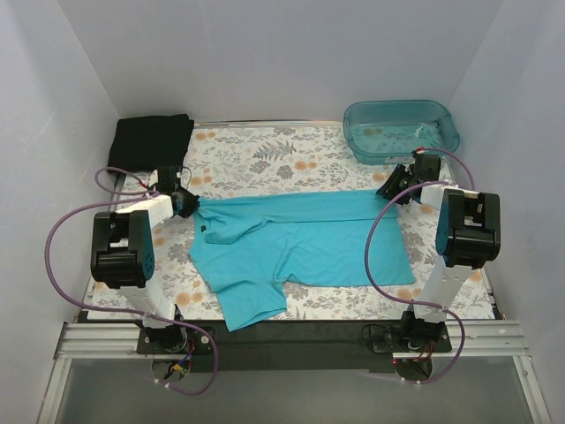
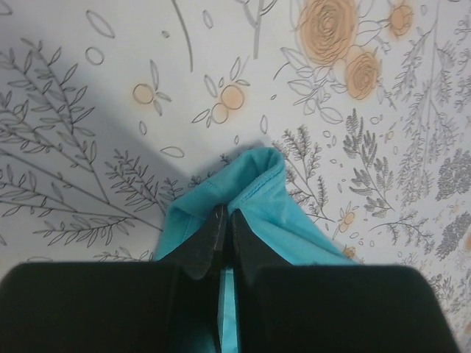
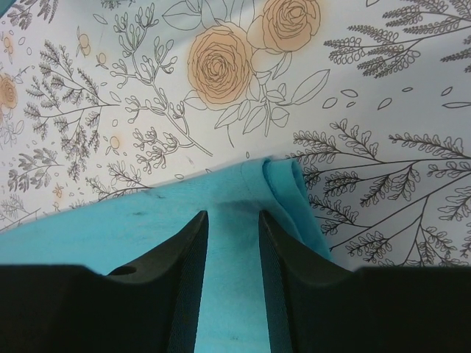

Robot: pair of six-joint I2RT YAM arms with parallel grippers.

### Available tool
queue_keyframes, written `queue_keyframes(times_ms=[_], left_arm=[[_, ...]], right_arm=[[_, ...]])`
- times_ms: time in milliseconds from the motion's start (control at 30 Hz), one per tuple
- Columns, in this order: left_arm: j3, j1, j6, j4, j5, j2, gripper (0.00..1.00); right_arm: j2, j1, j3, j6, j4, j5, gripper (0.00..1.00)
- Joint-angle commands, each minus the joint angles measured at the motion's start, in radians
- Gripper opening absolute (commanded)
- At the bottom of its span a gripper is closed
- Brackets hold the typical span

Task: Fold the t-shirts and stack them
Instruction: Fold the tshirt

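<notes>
The turquoise t-shirt (image 1: 300, 243) lies spread sideways in the middle of the floral table, one sleeve pointing to the near edge. My left gripper (image 1: 188, 203) is at the shirt's left far corner, shut on the teal cloth (image 2: 257, 184), which bunches ahead of the fingertips. My right gripper (image 1: 393, 190) is at the shirt's right far corner; its jaws stand open over the flat teal cloth (image 3: 232, 243), with a rolled hem just beyond. The black t-shirt (image 1: 150, 139) lies folded at the far left corner.
A translucent teal plastic tub (image 1: 402, 130) stands at the far right of the table. White walls close in the back and both sides. Purple cables loop from both arms. The floral tablecloth (image 1: 265, 159) shows between the shirt and the back wall.
</notes>
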Motion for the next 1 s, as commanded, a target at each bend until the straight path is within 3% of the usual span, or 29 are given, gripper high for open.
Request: queue_keyframes(times_ms=[0, 100, 233, 400, 567, 967], left_arm=[[0.027, 0.015, 0.007, 0.101, -0.001, 0.014, 0.06], [0.058, 0.015, 0.039, 0.121, 0.013, 0.053, 0.11], [0.071, 0.016, 0.054, 0.133, 0.033, 0.056, 0.33], [0.052, 0.016, 0.057, 0.147, 0.015, -0.014, 0.46], [0.056, 0.015, 0.07, 0.138, 0.015, -0.007, 0.46], [0.125, 0.016, 0.065, 0.13, 0.01, 0.15, 0.26]], right_arm=[[0.009, -0.007, 0.008, -0.02, 0.015, 0.001, 0.35], [-0.011, -0.007, 0.028, -0.038, 0.015, 0.002, 0.36], [-0.023, -0.007, 0.057, -0.052, 0.017, -0.019, 0.36], [-0.043, -0.007, 0.063, -0.063, 0.052, -0.062, 0.36], [-0.022, -0.007, 0.071, -0.036, 0.069, -0.091, 0.36], [0.076, -0.059, 0.076, 0.001, 0.072, -0.005, 0.35]])
